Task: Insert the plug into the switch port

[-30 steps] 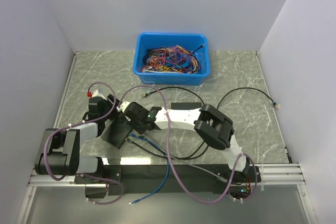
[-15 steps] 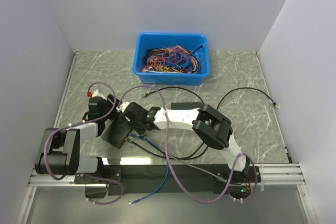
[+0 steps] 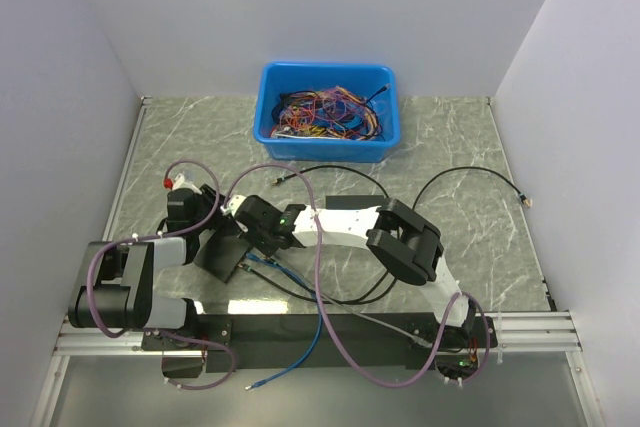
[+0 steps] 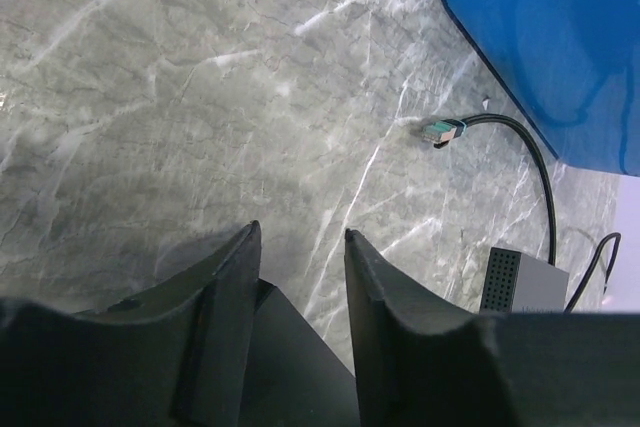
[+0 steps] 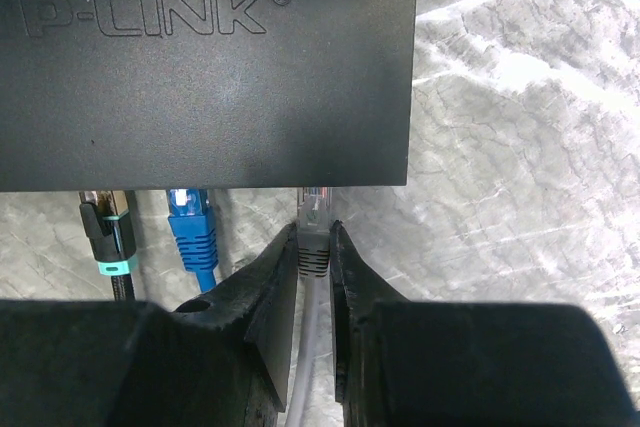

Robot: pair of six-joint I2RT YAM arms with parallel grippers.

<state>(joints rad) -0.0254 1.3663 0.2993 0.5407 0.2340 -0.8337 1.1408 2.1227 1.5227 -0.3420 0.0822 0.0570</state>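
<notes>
The switch [image 5: 200,67] is a flat dark box marked TP-LINK; the switch port row runs along its near edge [image 5: 250,185], its openings hidden under that edge. A black-and-teal plug [image 5: 112,237] and a blue plug [image 5: 190,232] sit in two ports. My right gripper [image 5: 313,231] is shut on the grey plug [image 5: 314,209], whose clear tip meets the edge by the right corner. From above, the switch [image 3: 222,252] lies between both grippers. My left gripper [image 4: 300,247] has the switch's corner [image 4: 290,367] between its closing fingers.
A blue bin [image 3: 327,112] of coloured wires stands at the back. A loose black cable ends in a plug [image 4: 440,131] on the marble. A grey perforated box [image 4: 522,282] lies beside it. More cables trail to the right [image 3: 525,202] and over the front rail [image 3: 300,347].
My left gripper's jaws have narrowed onto the switch's corner and that arm has stayed in place. The right arm stayed at the switch with the grey plug.
</notes>
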